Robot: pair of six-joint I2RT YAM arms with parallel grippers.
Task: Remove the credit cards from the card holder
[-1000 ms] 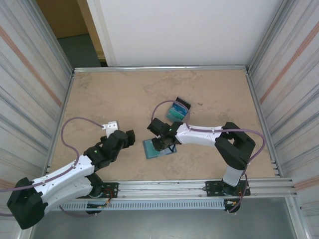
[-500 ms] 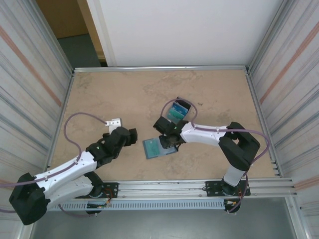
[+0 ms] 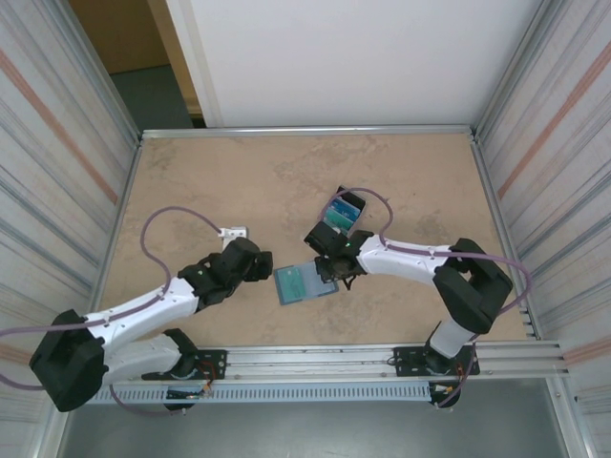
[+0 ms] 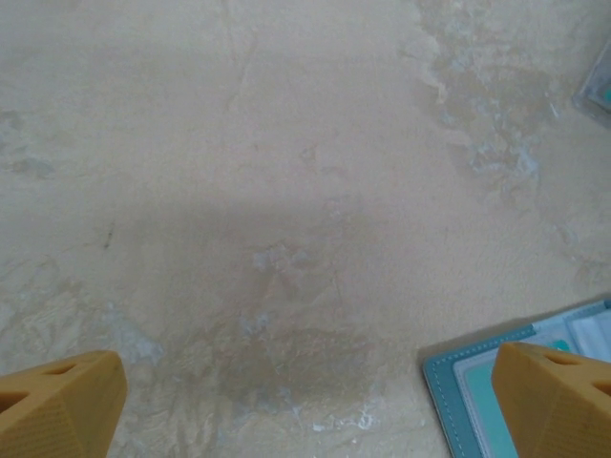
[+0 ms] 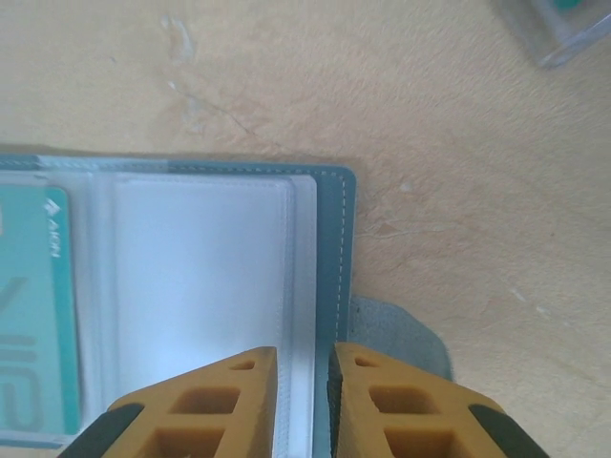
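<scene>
card holder (image 3: 298,283) lying open on the table (image 3: 191,172), right claw (image 3: 329,274) at its right edge

the card holder sits near the middle of the table, a little toward the near edge, inner side up; in the right wrist view a teal card (image 5: 33,305) fills its left pocket (image 5: 57,286) and the right clear pocket (image 5: 200,267) looks blank. the right claw (image 5: 330,382) hangs over the holder's right edge with its jaws drawn nearly together, a slim gap between them; i cannot tell whether they pinch that edge. the left claw (image 3: 256,262) is just left of the holder, spread wide and holding nothing, with the holder's corner (image 4: 449,382) beside its right finger (image 4: 558,401). a clear plastic box with cards (image 3: 337,214) in it, teal and black, stands just behind the holder toward the far edge.
</scene>
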